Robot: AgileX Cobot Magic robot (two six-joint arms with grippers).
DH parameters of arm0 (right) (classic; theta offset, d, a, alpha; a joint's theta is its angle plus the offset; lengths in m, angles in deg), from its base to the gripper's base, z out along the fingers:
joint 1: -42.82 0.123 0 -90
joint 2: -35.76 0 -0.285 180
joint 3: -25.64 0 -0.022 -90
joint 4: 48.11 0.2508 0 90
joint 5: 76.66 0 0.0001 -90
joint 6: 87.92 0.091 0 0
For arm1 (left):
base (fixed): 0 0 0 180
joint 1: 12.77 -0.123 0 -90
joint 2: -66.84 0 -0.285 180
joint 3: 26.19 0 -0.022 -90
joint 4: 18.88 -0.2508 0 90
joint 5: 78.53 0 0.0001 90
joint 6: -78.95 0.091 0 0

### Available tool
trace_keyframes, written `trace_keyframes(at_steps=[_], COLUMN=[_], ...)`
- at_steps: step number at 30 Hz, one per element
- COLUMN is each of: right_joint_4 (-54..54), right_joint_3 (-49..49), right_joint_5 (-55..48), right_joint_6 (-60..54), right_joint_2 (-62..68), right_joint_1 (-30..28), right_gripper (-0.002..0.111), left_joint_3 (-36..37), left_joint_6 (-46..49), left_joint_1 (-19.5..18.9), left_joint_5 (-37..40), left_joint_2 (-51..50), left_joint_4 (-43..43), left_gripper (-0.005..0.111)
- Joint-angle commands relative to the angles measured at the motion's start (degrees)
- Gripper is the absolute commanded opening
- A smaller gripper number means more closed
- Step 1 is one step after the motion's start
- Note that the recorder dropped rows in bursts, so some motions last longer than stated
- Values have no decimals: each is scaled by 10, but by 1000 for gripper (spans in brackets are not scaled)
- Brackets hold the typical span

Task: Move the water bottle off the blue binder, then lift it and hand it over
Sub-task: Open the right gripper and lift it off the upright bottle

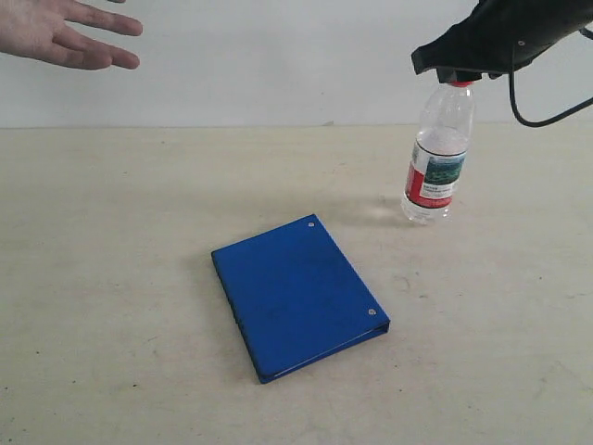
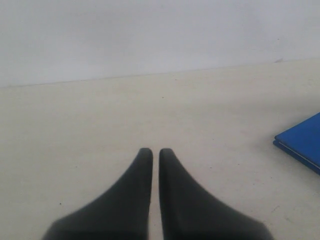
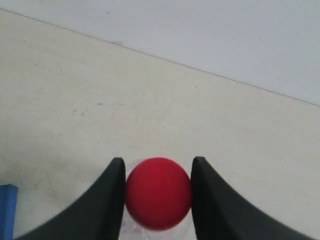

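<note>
Fingers (image 3: 107, 210) of R arm (image 1: 500, 37) clamp water bottle (image 1: 437, 158) top-down.

Pale beige worktop (image 1: 111, 324), faintly scuffed and speckled, meeting a plain off-white wall (image 1: 278, 65) along a straight rear edge, under soft, even light.

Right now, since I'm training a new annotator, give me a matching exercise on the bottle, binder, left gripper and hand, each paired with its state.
Things:
1 bottle
2 binder
3 left gripper
4 hand

States:
A shut, empty
B lying flat, closed
C open, fingers outstretched
D held by its cap

Pairs: 1-D, 2-B, 3-A, 4-C
</note>
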Motion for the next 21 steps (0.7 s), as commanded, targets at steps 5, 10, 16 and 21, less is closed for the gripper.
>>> trace_keyframes(at_steps=[5,10,16,21], right_joint_4=[-8,-8,-8,13], right_joint_3=[1,1,23,77], right_joint_5=[12,11,9,-45], right_joint_6=[-33,-31,-29,-26], right_joint_2=[-7,-7,-25,-71], right_joint_1=[0,0,0,0], right_gripper=[19,53,57,57], left_joint_3=[-1,-1,-1,-1], left_joint_6=[2,2,2,2], left_joint_1=[4,4,4,4], left_joint_5=[-4,-4,-4,-4], left_joint_2=[2,2,2,2], left_joint_4=[6,6,6,6], left_gripper=[4,4,4,4])
